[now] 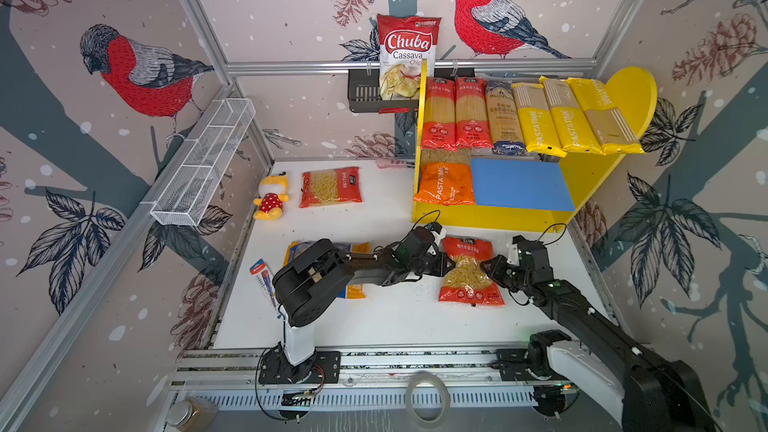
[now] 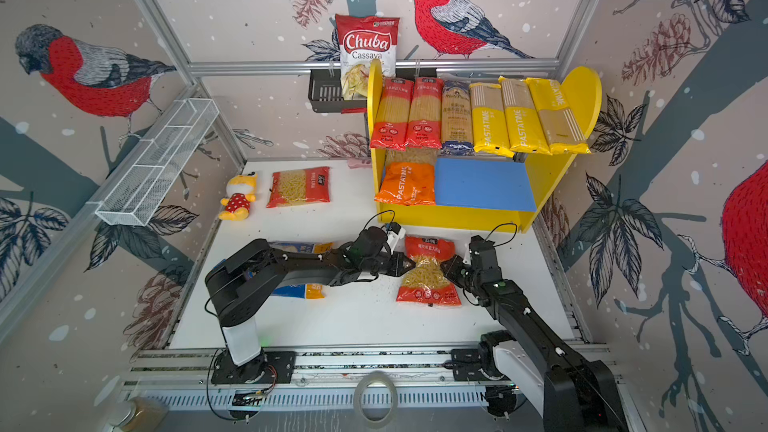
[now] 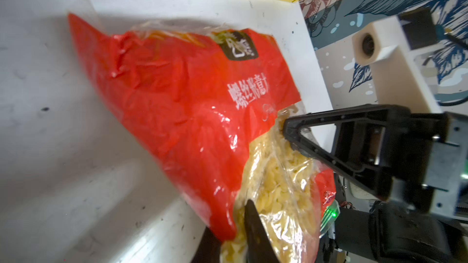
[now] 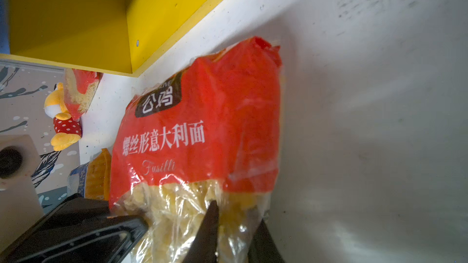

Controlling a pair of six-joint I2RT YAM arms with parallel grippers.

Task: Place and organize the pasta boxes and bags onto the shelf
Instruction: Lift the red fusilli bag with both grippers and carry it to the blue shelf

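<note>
The left hand (image 1: 449,266) and the right hand (image 1: 487,266) meet from opposite sides at the waist of the red fusilli bag (image 1: 469,284). Each is closed narrow on its clear middle film. In both top views the bag is drawn in like an hourglass between them. The left wrist view shows a dark finger (image 3: 254,231) pressed on the clear, pasta-filled part, and the right hand's tip touches the bag's far edge. In the right wrist view, crumpled film sits between the two fingers (image 4: 210,223).

The bag lies over the white worktop (image 1: 395,317); whether any of it is lifted I cannot tell. Its red top end points to the shelf (image 1: 498,218) and is just short of the yellow front edge.

On the shelf, the orange macaroni bag (image 1: 444,184) sits at the left end of the blue lower board (image 1: 519,184). Above it, long packs lie side by side: two red spaghetti packs (image 1: 438,116), a dark-blue spaghetti pack (image 1: 505,118) and three yellow spaghetti packs (image 1: 569,118), the rightmost tilted toward the rounded side panel (image 1: 631,93).

Well apart on the worktop, a second red macaroni bag (image 1: 330,187) lies flat beside the plush toy (image 1: 272,197). A blue-yellow bag (image 1: 357,270) is partly hidden under the left arm. The chips bag (image 1: 407,56) stands in the black rack (image 1: 363,95).
</note>
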